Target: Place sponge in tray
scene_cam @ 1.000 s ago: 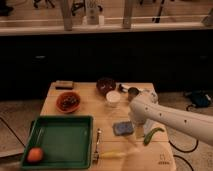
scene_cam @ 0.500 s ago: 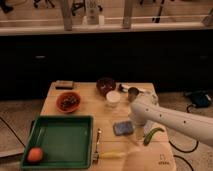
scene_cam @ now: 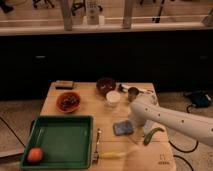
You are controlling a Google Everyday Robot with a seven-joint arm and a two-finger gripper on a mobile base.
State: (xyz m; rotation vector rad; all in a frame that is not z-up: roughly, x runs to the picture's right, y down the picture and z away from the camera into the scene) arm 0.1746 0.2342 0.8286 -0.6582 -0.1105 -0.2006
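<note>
The tool (scene_cam: 135,131) hangs just beside the sponge (scene_cam: 122,128), apart from the tray (scene_cam: 65,142).

A wooden table (scene_cam: 88,108) is standing on a pale speckled floor (scene_cam: 20,111); what seems a dark counter (scene_cam: 100,60) is running behind.

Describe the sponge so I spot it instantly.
Find the large green tray at the wooden table's front left. Just right of it lies the sponge, with the gripper close on its right. It is a small flat pad, the only blue thing there.
</note>
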